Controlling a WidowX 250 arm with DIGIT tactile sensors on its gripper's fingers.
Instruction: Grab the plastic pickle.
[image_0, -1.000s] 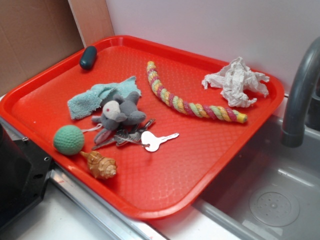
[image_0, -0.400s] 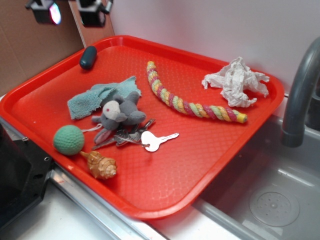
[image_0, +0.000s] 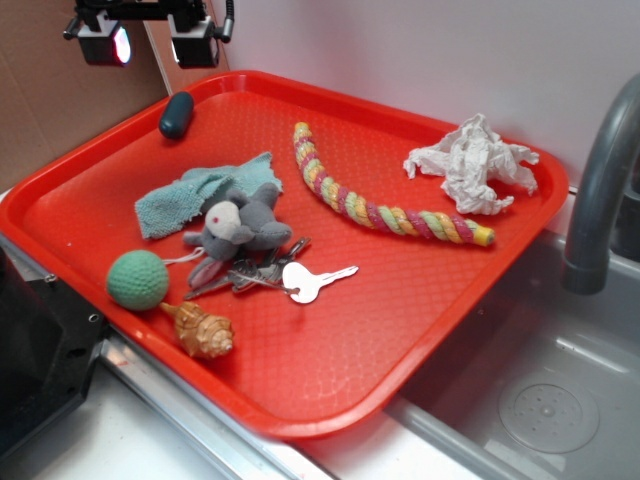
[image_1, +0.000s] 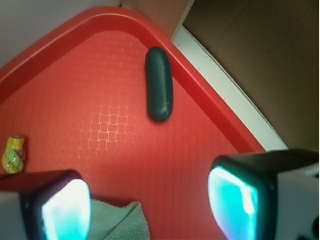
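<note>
Overhead, from the exterior view, I see my gripper (image_0: 152, 45) hanging spread wide and empty, clear of the red tray (image_0: 400, 330). The plastic pickle (image_0: 176, 114) lies just below it by the tray's far rim.

At the wrist view, the pickle (image_1: 159, 84) sits ahead between my two fingers (image_1: 247, 197), long axis pointing away from me, beside the rim; teal cloth (image_1: 117, 222) shows between the pads.

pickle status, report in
Pincer open, high above the tray's far left corner. Pickle lies loose by the rim, untouched. Nothing in the way.
</note>
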